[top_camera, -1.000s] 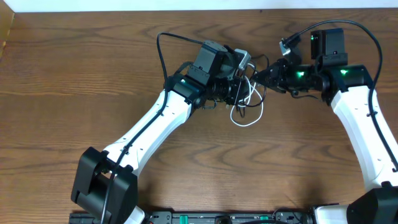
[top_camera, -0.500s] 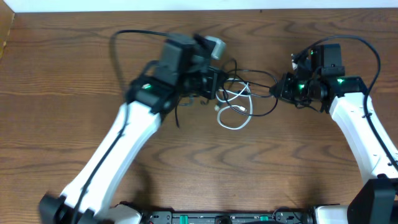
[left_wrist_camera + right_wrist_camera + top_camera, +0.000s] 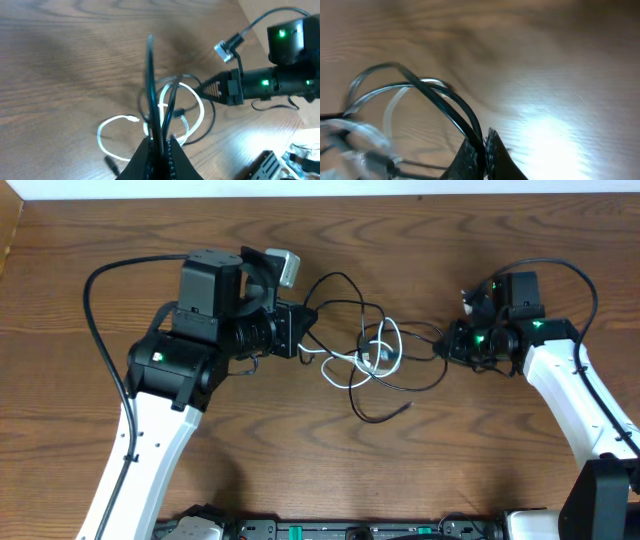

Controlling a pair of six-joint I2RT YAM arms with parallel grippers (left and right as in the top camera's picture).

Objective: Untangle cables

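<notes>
Stretching left-right: black cable (image 3: 400,308), white cable (image 3: 372,358) tangled.

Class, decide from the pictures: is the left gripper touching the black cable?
Touching. In the left wrist view the left gripper has its fingertips closed on the black cable, which runs straight out from between them.

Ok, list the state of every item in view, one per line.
Black cable: pinched partway along, stretched between the arms, looped through the white one.
White cable: hanging above the table in loose loops, tangled with the black cable, not gripped.
Left claw: shut on the black cable.
Right claw: shut on the black cable.
Table: bare wood around the tangle.
</notes>
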